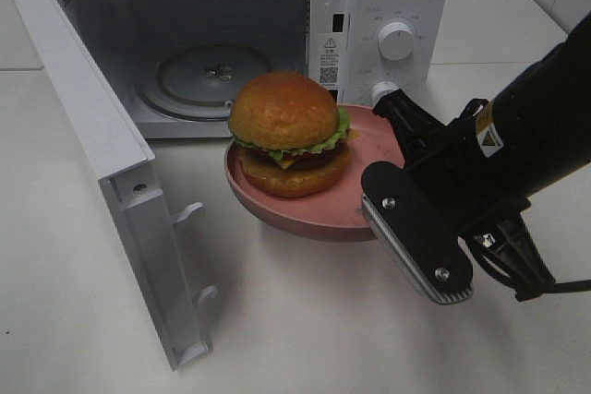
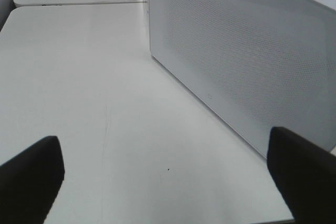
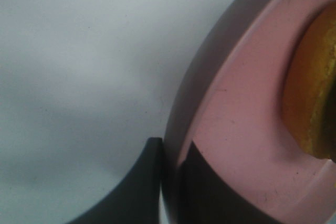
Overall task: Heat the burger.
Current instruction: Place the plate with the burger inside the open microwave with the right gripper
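Note:
The burger (image 1: pixel 286 126), with a glossy brown bun, green lettuce and a dark patty, sits on a round pink plate (image 1: pixel 309 211) just in front of the open microwave (image 1: pixel 397 6). My right gripper (image 1: pixel 371 193) is shut on the plate's near right rim. The right wrist view shows the fingers (image 3: pixel 199 192) pinching the pink rim (image 3: pixel 236 129), with the burger's (image 3: pixel 315 93) edge beside it. A shadow lies under the plate, which seems to hang slightly above the table. My left gripper (image 2: pixel 167 177) is open and holds nothing, facing the outside of the microwave door (image 2: pixel 247 61).
The microwave door (image 1: pixel 102 136) swings out to the left, its latches pointing toward the plate. The glass turntable (image 1: pixel 212 76) lies inside the cavity. Two knobs (image 1: pixel 397 41) sit on the control panel behind the plate. White tabletop (image 1: pixel 305 320) spreads in front.

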